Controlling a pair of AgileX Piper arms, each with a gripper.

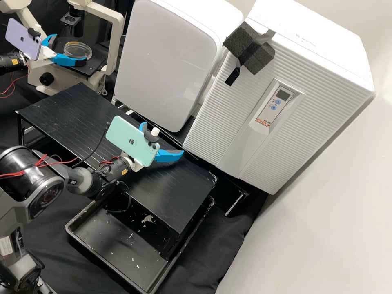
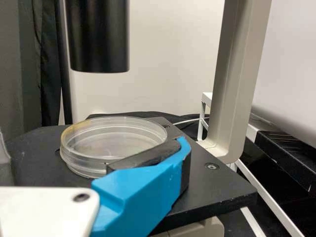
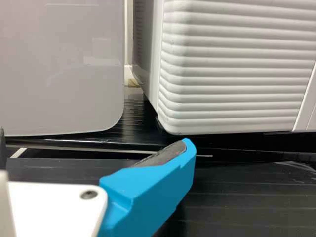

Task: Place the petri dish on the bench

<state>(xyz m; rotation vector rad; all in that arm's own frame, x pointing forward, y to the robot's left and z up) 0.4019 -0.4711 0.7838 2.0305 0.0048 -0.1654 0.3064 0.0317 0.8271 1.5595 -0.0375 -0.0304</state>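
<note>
Pale microscope frame [image 2: 237,84] — near petri dish [image 2: 111,143], black stage [image 2: 217,186] below

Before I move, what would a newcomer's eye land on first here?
Probably the big white ribbed cabinet behind the black bench. Next, the mint-green phone on the right arm, over that bench. Then the clear petri dish on the stage of the microscope, at the open left gripper.
</note>
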